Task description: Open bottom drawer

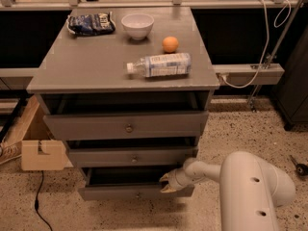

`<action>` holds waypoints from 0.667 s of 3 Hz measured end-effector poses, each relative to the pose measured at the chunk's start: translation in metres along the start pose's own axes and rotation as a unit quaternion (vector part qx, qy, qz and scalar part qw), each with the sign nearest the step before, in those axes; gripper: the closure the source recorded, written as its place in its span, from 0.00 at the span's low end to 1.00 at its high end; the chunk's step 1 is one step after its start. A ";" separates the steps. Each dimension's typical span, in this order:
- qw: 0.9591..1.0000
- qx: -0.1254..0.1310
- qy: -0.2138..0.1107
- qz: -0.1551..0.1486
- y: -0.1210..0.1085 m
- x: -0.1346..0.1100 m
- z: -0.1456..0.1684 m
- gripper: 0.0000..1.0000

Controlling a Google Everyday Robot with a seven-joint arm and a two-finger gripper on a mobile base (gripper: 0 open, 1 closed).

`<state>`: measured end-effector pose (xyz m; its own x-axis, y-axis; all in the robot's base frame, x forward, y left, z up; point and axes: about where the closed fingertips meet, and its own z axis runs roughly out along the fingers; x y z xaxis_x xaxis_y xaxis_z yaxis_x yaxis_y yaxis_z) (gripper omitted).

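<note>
The bottom drawer is the lowest and narrowest grey front of the cabinet. It stands pulled out a little, with its dark inside showing above the front. Its tiny knob is hard to make out. My gripper is at the drawer's right part, at the top edge of the front, with its tan fingertips spread slightly over the edge. The white arm reaches in from the lower right.
The top drawer and middle drawer also stand slightly out. On the cabinet top lie a water bottle, an orange, a white bowl and a chip bag. A cardboard box stands at the left.
</note>
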<state>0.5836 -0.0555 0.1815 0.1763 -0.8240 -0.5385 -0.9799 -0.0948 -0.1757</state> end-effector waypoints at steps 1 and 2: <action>1.000 -0.015 0.000 -0.005 0.004 -0.001 0.006 0.04; 1.000 -0.030 0.004 -0.003 0.011 -0.001 0.008 0.00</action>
<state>0.5736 -0.0516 0.1732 0.1826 -0.8278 -0.5305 -0.9825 -0.1334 -0.1300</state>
